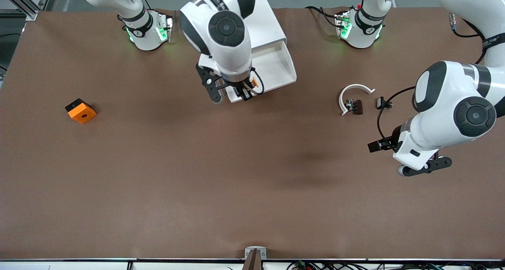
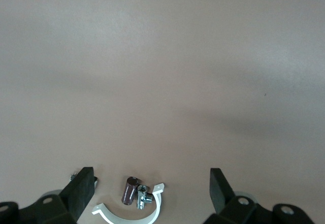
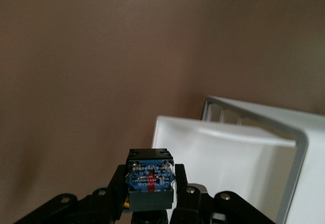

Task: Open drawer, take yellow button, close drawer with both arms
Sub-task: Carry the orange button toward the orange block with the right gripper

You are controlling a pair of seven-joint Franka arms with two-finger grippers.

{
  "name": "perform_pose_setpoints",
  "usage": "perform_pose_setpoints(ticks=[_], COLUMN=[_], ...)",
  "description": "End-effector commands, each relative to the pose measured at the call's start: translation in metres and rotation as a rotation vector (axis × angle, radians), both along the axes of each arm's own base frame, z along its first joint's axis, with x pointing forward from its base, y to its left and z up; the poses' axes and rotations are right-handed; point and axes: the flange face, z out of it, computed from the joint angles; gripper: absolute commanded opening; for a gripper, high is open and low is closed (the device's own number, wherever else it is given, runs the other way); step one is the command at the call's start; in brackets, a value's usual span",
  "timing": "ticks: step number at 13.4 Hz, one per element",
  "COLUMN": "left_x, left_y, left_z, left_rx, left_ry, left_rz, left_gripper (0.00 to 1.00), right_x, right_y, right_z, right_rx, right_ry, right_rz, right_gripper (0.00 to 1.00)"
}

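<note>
Right wrist view showed us the right end effector clenched on the button, whose bluish base faced the camera between the black fingers; in the front view an orange-yellow cap showed at the same grip. We placed that end effector over the front lip of the drawer, which stood pulled out of the white cabinet, its shallow tray showing nothing else inside as far as we could see. We judged from this that the opening was done and the taking was nearly done, with the button gripped but not yet carried clear of the drawer. We judged that closing the drawer was what remained. The left end effector hung released, its fingers wide apart, over bare worktop toward the left arm's end, and that arm appeared to wait. Just beside it on the worktop lay a white curved clamp with a small dark part touching it and a black clip near. An orange block with a hole sat well apart, toward the right arm's end of the worktop.
</note>
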Motion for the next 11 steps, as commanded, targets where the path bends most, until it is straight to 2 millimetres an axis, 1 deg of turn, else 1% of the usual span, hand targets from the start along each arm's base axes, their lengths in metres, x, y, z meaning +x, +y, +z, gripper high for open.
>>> perform_pose_setpoints(ticks=[1,2,3,6,8,10,11], left_x=[-0.002,-0.002,-0.002,-0.003,-0.002,-0.002,-0.002], left_y=[0.007,0.006,0.006,0.007,0.007,0.007,0.007], left_z=[0.010,0.010,0.010,0.009,0.008,0.004,0.005], left_rx=[-0.008,-0.008,-0.010,-0.015,-0.015,-0.013,-0.013], left_ry=[-0.013,-0.013,-0.013,-0.006,-0.005,-0.001,-0.002], left_rz=[-0.037,-0.039,-0.043,-0.097,-0.100,-0.102,-0.102], left_gripper=[1.00,1.00,1.00,1.00,1.00,1.00,1.00], right_x=[0.013,0.023,0.030,0.053,0.068,0.079,0.081], right_y=[-0.052,-0.076,-0.094,-0.161,-0.211,-0.259,-0.280], right_z=[0.032,0.031,0.037,0.037,0.036,0.024,0.014], right_rx=[-0.018,-0.037,-0.037,-0.037,-0.017,0.011,-0.004], right_ry=[0.002,0.032,0.037,0.050,0.050,0.035,0.017], right_rz=[0.185,0.252,0.305,0.433,0.507,0.577,0.627], right_gripper=[0.00,0.00,0.00,0.00,0.00,0.00,0.00])
